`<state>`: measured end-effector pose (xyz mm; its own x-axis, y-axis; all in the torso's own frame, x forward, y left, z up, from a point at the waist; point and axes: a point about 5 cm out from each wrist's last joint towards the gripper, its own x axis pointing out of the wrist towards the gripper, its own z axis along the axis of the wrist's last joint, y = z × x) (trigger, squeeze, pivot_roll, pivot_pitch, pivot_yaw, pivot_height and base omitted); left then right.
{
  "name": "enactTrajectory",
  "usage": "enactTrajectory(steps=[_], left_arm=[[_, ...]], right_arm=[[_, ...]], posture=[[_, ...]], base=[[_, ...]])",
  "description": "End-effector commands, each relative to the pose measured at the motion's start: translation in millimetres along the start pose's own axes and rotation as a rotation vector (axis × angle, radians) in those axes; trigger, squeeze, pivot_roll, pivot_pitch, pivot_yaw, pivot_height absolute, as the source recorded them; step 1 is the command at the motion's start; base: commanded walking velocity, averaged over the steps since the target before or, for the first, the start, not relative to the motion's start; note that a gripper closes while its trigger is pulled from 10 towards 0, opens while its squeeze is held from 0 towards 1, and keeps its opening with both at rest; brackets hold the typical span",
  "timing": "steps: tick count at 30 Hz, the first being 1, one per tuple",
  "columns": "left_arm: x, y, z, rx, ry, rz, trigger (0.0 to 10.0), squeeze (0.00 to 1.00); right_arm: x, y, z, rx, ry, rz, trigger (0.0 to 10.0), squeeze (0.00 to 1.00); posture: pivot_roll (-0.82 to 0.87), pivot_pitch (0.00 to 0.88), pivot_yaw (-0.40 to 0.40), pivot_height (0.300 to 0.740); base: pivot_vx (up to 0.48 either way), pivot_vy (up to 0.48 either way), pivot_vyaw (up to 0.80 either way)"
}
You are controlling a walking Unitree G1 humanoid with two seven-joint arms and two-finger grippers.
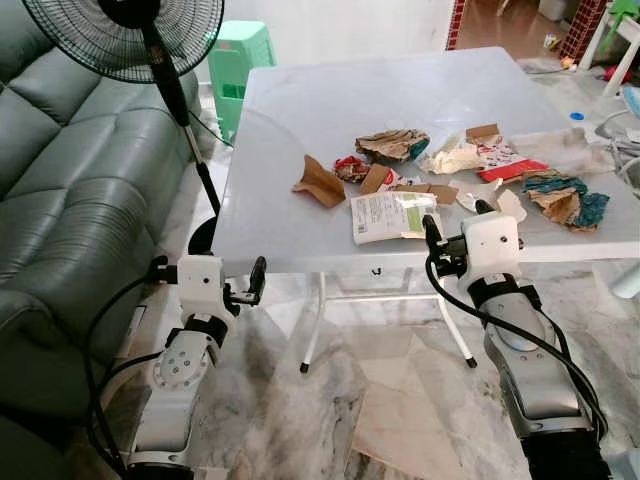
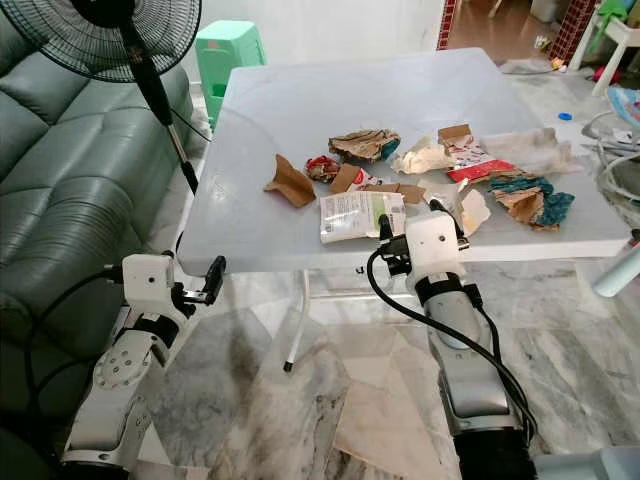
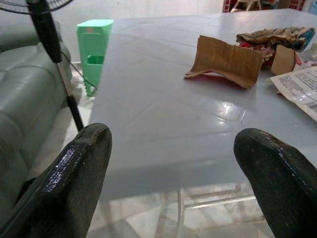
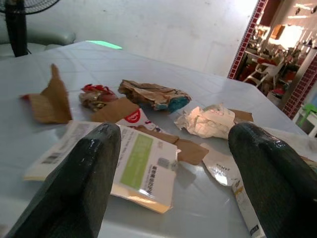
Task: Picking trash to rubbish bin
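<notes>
Trash lies scattered on the pale grey table (image 1: pixel 300 110): a folded brown cardboard scrap (image 1: pixel 318 182), a white-and-green printed packet (image 1: pixel 392 215), a red wrapper (image 1: pixel 350 168), crumpled brown-and-teal paper (image 1: pixel 392 145), crumpled white paper (image 1: pixel 452 158) and another teal-brown wad (image 1: pixel 565 198). My right gripper (image 1: pixel 457 217) is open at the table's near edge, just short of the printed packet (image 4: pixel 133 168). My left gripper (image 1: pixel 207 263) is open and empty, in front of the table's near left corner, facing the cardboard scrap (image 3: pixel 225 62).
A grey-green sofa (image 1: pixel 60 180) runs along the left. A black standing fan (image 1: pixel 130 35) is between the sofa and the table. A green plastic stool (image 1: pixel 238 60) stands beyond the table's far left corner. The floor is marble tile (image 1: pixel 380 400).
</notes>
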<state>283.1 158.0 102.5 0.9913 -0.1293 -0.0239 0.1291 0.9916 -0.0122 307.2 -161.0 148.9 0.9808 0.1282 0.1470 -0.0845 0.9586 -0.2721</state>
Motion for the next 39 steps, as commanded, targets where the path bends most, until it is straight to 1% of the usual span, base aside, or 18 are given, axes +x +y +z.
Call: enactTrajectory(steps=[1,8,12,13,16,21,39], left_arm=[[1.7,-3.1,3.1,0.002,-0.011,-0.015,10.0,0.0],[2.0,-5.0,1.5,-0.002,-0.005,-0.004,10.0,0.0],[2.3,-4.0,1.8,-0.005,-0.012,0.023,10.0,0.0],[2.7,-3.7,3.3,0.007,-0.022,0.026,10.0,0.0],[3.6,-4.2,7.7,0.0,-0.049,0.024,10.0,0.0],[5.7,-3.5,8.7,0.002,-0.052,0.032,10.0,0.0],[5.6,-2.4,6.7,-0.006,-0.045,0.043,10.0,0.0]], right_arm=[[-0.4,-3.1,3.9,-0.001,-0.016,-0.003,10.0,0.0],[0.7,2.4,6.2,0.002,-0.026,0.017,10.0,0.0],[0.9,2.4,6.3,0.0,-0.026,0.019,10.0,0.0],[1.0,2.3,6.3,-0.001,-0.026,0.02,10.0,0.0],[1.2,2.1,6.5,-0.003,-0.027,0.021,10.0,0.0],[1.9,3.4,8.2,-0.002,-0.03,0.024,10.0,0.0],[1.9,6.0,11.0,0.01,-0.039,0.042,10.0,0.0]], posture=[[-0.06,0.023,0.042,0.74],[-0.06,0.023,0.037,0.74],[-0.06,0.021,0.035,0.74],[-0.06,0.021,0.035,0.74],[-0.07,0.02,0.034,0.74],[-0.07,0.02,0.032,0.74],[-0.07,0.023,0.033,0.74]], base=[[0.412,0.0,0.0],[0.277,0.0,0.0],[0.0,0.0,0.0],[0.0,0.0,0.0],[0.0,0.0,0.0],[0.0,-0.321,0.0],[0.0,-0.345,0.0]])
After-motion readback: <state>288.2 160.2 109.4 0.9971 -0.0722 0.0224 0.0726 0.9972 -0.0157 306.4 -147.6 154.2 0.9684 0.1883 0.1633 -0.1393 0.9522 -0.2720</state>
